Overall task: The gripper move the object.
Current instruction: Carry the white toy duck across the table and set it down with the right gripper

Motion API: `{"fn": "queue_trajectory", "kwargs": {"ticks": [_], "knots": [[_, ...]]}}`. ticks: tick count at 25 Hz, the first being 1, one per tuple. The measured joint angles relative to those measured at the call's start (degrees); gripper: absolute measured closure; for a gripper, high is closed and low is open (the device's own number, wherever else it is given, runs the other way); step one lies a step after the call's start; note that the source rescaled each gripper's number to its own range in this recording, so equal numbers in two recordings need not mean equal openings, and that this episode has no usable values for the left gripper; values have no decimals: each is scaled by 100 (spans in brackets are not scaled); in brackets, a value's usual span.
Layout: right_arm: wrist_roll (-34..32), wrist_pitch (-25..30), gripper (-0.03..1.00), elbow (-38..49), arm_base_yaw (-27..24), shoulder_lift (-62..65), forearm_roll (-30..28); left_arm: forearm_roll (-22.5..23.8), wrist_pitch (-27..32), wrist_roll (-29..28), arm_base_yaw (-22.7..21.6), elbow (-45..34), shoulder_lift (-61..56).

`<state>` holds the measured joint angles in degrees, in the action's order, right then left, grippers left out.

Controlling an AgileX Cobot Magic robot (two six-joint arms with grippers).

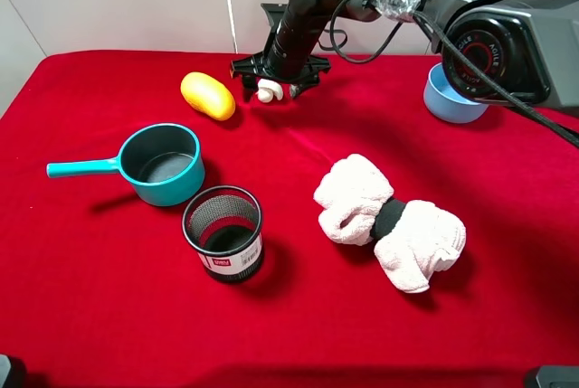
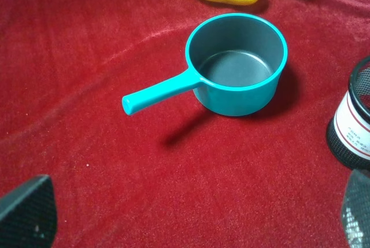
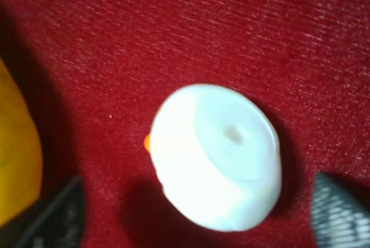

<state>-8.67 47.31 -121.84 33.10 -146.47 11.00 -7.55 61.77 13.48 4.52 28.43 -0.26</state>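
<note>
Spread wide, the right gripper (image 1: 271,79) reaches across the far side of the red cloth (image 1: 109,316) in the high view. Its black fingers are splayed to either side of the mushroom toy (image 1: 268,91), which sits on the cloth just beside the yellow oval (image 1: 208,96); nothing is pinched. By the look of it the task is all but done: the toy has been set down and let go, with only drawing the gripper away left, and the task names no place for the toy. Nearer the camera, the teal saucepan (image 1: 167,191) and the black mesh cup (image 1: 231,261) both look empty. The white towel roll (image 1: 348,198) lies to their right, and the blue bowl (image 1: 448,109) at the far right is partly hidden by the arm, so its contents cannot be told. From the left wrist, the left gripper (image 2: 192,210) shows two dark fingertips (image 2: 26,213) well apart with bare cloth between them, holding nothing. The saucepan sits mid-frame with its dark inside bare, the yellow oval beyond it. From the right wrist, the mushroom toy sits large in the middle of the frame, resting on the cloth with a round, dimpled face toward the camera. One finger stands to each side with red cloth showing between it and the toy, so no contact is seen; the yellow oval lies close by.
</note>
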Motion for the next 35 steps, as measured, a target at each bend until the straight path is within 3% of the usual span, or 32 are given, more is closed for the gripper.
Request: {"fn": "queue_trajectory", "kwargs": {"ticks": [2,5,35], "knots": [[0,5,3,0,0,0,0,0,0,0,0,0,0],[27,93,-3,0,0,0,0,0,0,0,0,0,0],[557,1799,-3,0,0,1116,-190,0,0,0,0,0,0]]}}
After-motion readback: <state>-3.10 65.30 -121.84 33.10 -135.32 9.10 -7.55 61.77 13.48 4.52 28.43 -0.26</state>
